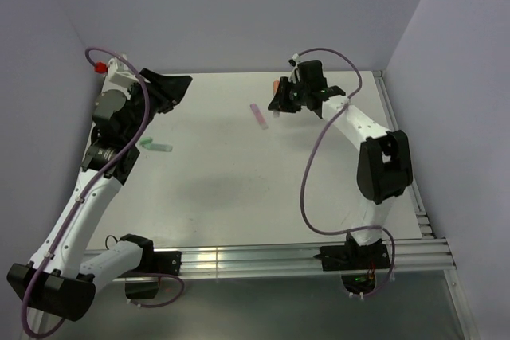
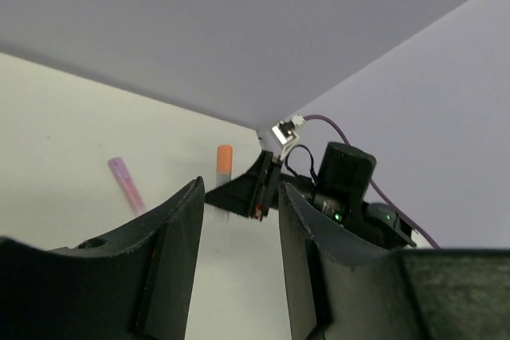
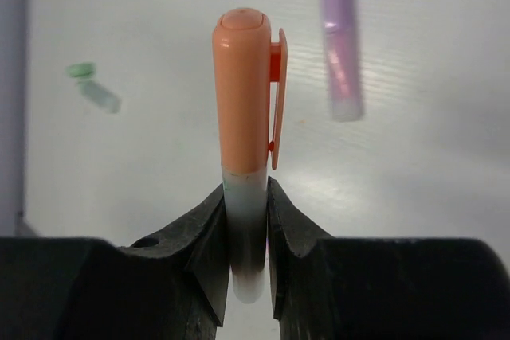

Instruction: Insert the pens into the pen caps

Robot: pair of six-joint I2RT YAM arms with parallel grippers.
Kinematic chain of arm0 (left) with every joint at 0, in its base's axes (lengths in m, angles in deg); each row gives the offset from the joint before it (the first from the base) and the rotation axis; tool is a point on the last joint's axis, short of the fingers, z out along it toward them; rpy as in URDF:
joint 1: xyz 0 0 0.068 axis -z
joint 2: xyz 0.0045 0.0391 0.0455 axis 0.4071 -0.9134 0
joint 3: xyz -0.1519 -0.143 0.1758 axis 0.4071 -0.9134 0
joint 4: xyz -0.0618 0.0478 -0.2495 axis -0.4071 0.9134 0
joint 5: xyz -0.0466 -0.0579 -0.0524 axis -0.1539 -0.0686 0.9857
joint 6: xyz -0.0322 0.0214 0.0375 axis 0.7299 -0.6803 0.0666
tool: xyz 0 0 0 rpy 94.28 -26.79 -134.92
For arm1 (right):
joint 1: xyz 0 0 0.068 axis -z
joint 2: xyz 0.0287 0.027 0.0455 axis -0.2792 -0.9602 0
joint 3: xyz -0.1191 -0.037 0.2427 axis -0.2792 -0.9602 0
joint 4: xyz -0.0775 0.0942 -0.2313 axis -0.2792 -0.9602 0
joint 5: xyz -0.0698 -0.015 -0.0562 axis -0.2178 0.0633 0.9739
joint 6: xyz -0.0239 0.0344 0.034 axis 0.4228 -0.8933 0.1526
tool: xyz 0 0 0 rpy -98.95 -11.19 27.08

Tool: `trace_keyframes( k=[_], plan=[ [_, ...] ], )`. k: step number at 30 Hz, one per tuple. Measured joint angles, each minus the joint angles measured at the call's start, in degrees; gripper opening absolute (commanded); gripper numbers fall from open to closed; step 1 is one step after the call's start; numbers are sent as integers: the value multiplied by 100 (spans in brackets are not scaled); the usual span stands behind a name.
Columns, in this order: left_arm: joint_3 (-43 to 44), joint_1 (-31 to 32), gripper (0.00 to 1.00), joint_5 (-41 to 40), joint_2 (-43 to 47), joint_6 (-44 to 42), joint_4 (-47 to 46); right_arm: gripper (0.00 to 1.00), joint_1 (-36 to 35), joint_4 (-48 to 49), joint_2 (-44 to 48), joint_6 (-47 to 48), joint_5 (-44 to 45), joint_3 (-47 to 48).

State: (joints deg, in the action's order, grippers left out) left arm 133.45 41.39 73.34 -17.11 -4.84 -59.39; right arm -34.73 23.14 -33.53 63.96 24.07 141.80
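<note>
My right gripper (image 3: 245, 197) is shut on the pale pen (image 3: 246, 220), which stands up between the fingers with the orange cap (image 3: 241, 89) on its upper end. In the top view this gripper (image 1: 279, 99) is at the far middle of the table, the orange cap (image 1: 275, 85) at its left side. The pink pen (image 1: 259, 115) with a purple end lies on the table to its left; it also shows in the right wrist view (image 3: 341, 49) and the left wrist view (image 2: 126, 183). The mint-green pen (image 1: 155, 147) lies at the left. My left gripper (image 1: 177, 89) is open and empty, raised at the far left.
The white table (image 1: 239, 189) is enclosed by pale walls at the back and both sides. A metal rail (image 1: 263, 259) runs along the near edge by the arm bases. The left wrist view shows the right gripper (image 2: 255, 189) and the orange cap (image 2: 225, 158) between its own fingers.
</note>
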Motion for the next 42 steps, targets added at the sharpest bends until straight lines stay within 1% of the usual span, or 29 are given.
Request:
trace_keyframes(
  k=[2, 3, 6, 11, 17, 20, 21, 22, 23, 24, 26, 28, 30, 32, 34, 36, 37, 42],
  plan=[
    [-76, -46, 47, -59, 98, -4, 208, 43, 92, -269, -525, 98, 282, 374],
    [-116, -63, 47, -76, 144, -11, 302, 56, 125, -356, -748, 131, 387, 503],
    [-195, -109, 46, -116, 225, -20, 503, 58, 201, -621, -1362, 243, 669, 717],
    [-236, -205, 46, -129, 236, -44, 675, 59, 243, -1003, -2004, 293, 949, 920],
    [-391, -321, 46, -59, 236, -44, 678, 59, 243, -1141, -2151, 343, 1172, 1040],
    [-409, -361, 49, -155, 219, -26, 761, 61, 243, -1143, -2116, 367, 1300, 1021],
    [-409, -374, 49, -203, 210, -7, 811, 65, 243, -1141, -2048, 378, 1351, 973],
    [-407, -393, 50, -323, 179, 26, 885, 74, 243, -1121, -1956, 385, 1394, 903],
    [-400, -407, 50, -428, 146, 61, 966, 91, 243, -1113, -1816, 378, 1440, 798],
    [-382, -426, 51, -570, 90, 120, 1095, 98, 243, -1099, -1637, 352, 1484, 660],
    [-297, -483, 55, -975, -125, 262, 1436, 100, 243, -1084, -1211, 380, 1554, 402],
    [-212, -553, 57, -1342, -374, 444, 1740, 100, 240, -896, -612, 304, 1576, 4],
    [-170, -638, 62, -1668, -610, 605, 1985, 100, 234, -739, 2, 234, 1563, -393],
    [-157, -752, 62, -1965, -907, 802, 2199, 100, 214, -581, 590, 160, 1552, -745],
    [-136, -839, 68, -2221, -1224, 1005, 2389, 100, 184, -452, 946, 114, 1519, -949],
    [-111, -896, 72, -2465, -1534, 1196, 2564, 100, 118, -302, 1196, 87, 1451, -1132],
    [-101, -931, 72, -2570, -1692, 1311, 2656, 100, 92, -245, 1250, 70, 1408, -1196],
    [-22, -1123, 77, -2839, -2507, 1777, 3018, 100, 15, -46, 1325, 2, 1163, -1543]
  ],
)
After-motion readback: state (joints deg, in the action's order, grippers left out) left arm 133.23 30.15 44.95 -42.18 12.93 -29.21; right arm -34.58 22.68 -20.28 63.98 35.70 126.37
